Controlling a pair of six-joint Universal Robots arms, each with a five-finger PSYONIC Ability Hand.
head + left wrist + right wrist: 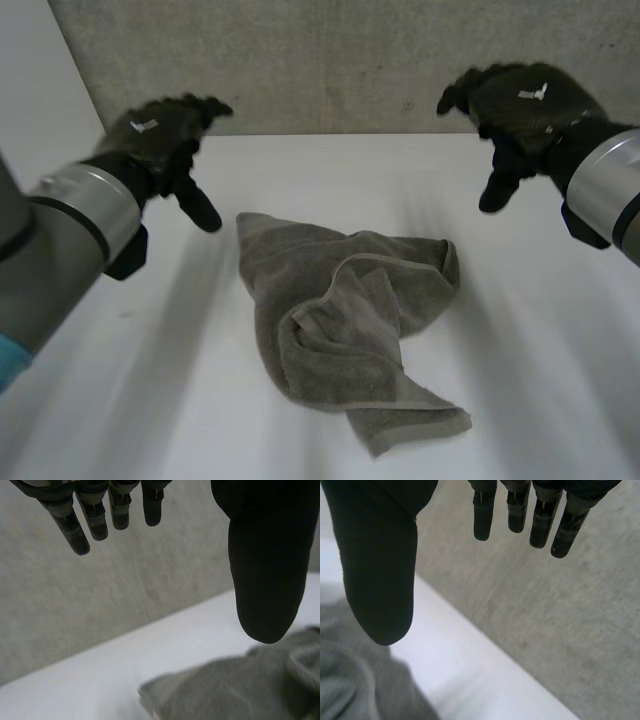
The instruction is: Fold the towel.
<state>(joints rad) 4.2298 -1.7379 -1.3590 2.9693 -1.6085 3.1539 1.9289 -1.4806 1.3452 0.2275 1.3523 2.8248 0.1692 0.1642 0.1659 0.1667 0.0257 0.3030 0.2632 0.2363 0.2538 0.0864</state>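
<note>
A grey towel [350, 320] lies crumpled in the middle of the white table [530, 340], one corner trailing toward the front. My left hand [165, 140] hovers above the table to the towel's left, fingers [75, 530] straight and thumb spread, holding nothing. My right hand [525, 105] hangs over the far right side, apart from the towel, fingers [545, 525] straight and empty. In the left wrist view the towel [235, 690] lies below the thumb. A fold of the towel [350, 680] also lies under the thumb of the right hand in its wrist view.
A grey concrete wall [330, 60] runs along the table's far edge. Bare table surface lies on both sides of the towel and in front of it.
</note>
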